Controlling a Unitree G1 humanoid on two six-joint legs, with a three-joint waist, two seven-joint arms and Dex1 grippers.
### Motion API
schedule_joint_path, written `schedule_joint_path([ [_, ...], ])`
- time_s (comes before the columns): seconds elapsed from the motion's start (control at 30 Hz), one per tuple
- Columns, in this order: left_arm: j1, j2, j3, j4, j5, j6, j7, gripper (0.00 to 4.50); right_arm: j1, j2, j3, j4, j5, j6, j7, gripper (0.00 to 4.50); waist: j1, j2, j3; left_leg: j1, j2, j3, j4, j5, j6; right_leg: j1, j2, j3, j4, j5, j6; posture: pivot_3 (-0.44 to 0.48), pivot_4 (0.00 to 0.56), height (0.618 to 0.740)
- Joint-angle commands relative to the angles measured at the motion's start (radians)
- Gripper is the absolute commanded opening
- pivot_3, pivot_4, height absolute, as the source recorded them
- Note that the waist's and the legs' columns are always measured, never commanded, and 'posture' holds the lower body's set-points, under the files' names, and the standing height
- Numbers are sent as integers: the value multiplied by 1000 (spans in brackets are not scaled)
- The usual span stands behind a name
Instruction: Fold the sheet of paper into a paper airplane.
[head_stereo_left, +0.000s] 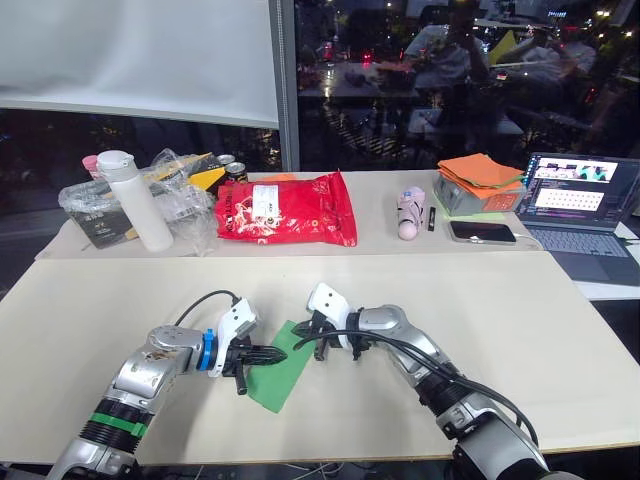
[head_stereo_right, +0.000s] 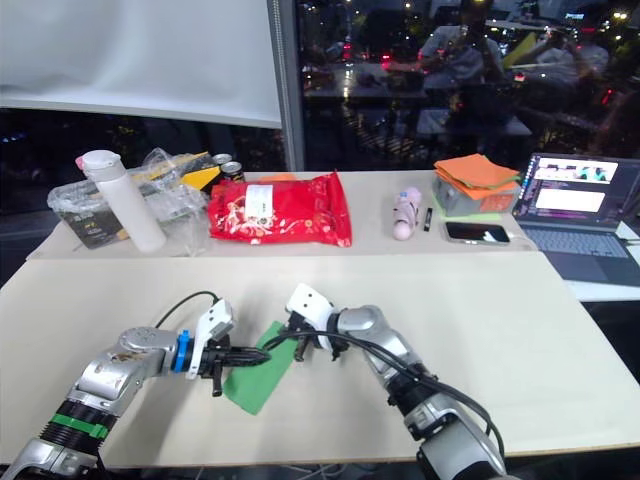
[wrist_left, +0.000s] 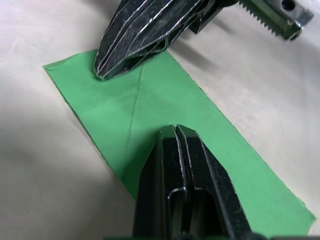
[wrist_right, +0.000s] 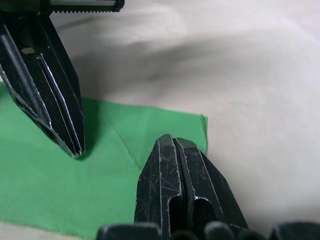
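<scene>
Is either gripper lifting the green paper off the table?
No. The green paper lies flat on the table, with the shut left gripper and shut right gripper pressing their tips onto it.

Plain bright green sheet of paper (head_stereo_left: 280, 372) on cream table (head_stereo_left: 540, 330), black-fingered left gripper (head_stereo_left: 283, 351) and right gripper (head_stereo_left: 300, 343) upon it; at twelve o'clock, glossy red bag (head_stereo_left: 287, 208); at two, orange cloth stack (head_stereo_left: 480, 172).

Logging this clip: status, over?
Both claws shut: left claw, right claw, tips pressing the sheet of paper. Paper flat on table, diagonal crease showing. Nothing in the way.
</scene>
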Motion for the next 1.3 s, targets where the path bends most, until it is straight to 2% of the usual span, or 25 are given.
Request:
schedule_joint_path([
  [0.03, 7, 5, 65, -31, -56, 37, 9, 0, 70, -51, -69, -195, 78, -38, 65, 40, 3, 0, 0, 0, 0, 0, 0, 0, 0, 0, 0, 0, 0, 0, 0, 0, 150, 725],
  [0.1, -1, 6, 109, -31, -95, 62, 12, 0, 106, -62, -124, -355, 178, 18, 99, 40, 4, 1, 1, -2, 0, 0, 0, 0, 0, -1, 0, 0, 0, 0, 0, 0, 150, 725],
  [0.27, -17, 44, 169, 9, -134, 70, -33, 0, 156, -231, -84, -614, 189, 176, 173, 40, -2, 1, 2, 0, 0, -1, 0, 0, 0, -1, 0, 0, 0, 0, 0, 0, 150, 725],
  [0.4, -17, 106, 134, 72, -76, 11, -83, 0, 182, -337, -51, -666, 144, 221, 181, 40, -2, 1, 2, 0, 0, 0, 0, 0, 0, -1, 0, 0, -1, 0, 0, 0, 150, 725],
  [0.53, -22, 124, 95, 115, -30, -50, -112, 0, 195, -370, -48, -671, 128, 236, 160, 40, 1, 0, 3, -1, 0, 0, 0, 0, 0, -2, 0, 0, -2, -2, -4, 0, 150, 725],
  [0.8, -51, 54, 62, 61, -70, -1, -139, 0, 208, -420, -67, -703, 112, 260, 137, 40, 11, -2, 4, -2, 0, 0, 0, 0, 0, -2, 0, 0, -2, -2, -2, 0, 150, 725],
  [1.03, -106, -39, -24, 36, -67, 18, -166, 0, 230, -492, -117, -759, 119, 315, 116, 40, 25, -2, 4, -3, 0, 0, 0, 0, 0, -1, 0, 0, -3, 0, 0, 0, 150, 725],
  [1.3, -103, -129, -148, 64, 18, -53, -150, 0, 288, -543, -266, -909, 166, 540, 14, 40, 24, -3, 4, -3, 0, 0, 0, 0, 0, -1, 0, 0, -3, 0, 0, 0, 150, 725],
])
